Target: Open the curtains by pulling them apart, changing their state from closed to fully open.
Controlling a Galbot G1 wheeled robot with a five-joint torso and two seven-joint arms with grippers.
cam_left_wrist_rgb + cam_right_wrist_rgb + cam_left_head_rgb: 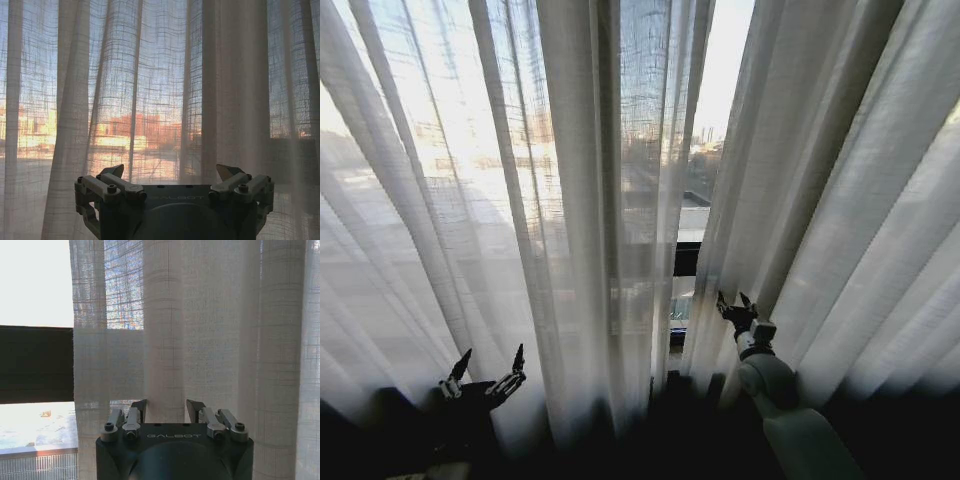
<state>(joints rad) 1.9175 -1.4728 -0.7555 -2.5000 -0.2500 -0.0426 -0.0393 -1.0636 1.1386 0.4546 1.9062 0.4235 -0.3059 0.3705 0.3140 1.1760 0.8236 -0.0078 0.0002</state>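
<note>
Curtains [570, 200] of sheer white pleated fabric hang across the window, already parted by a narrow gap near the middle of the head view. Through that gap show bright sky and a dark window frame bar [687, 258].

The left hand [482, 380] is low on the left, raised in front of the left panel with its fingers spread wide and nothing between them. In the left wrist view the two fingertips [111, 172] stand well apart, the fabric [150, 100] hanging just beyond them; whether they touch it is hard to say.

The right hand [736, 308] is up at the inner edge of the right panel [840, 200], just beside the gap. In the right wrist view its fingers [140, 407] are partly open with one vertical pleat [164, 340] standing between them. The pleat seems not yet pinched, though the view is too close to be sure. To one side of that panel's edge the dark bar [35, 365] crosses the bare glass.
</note>
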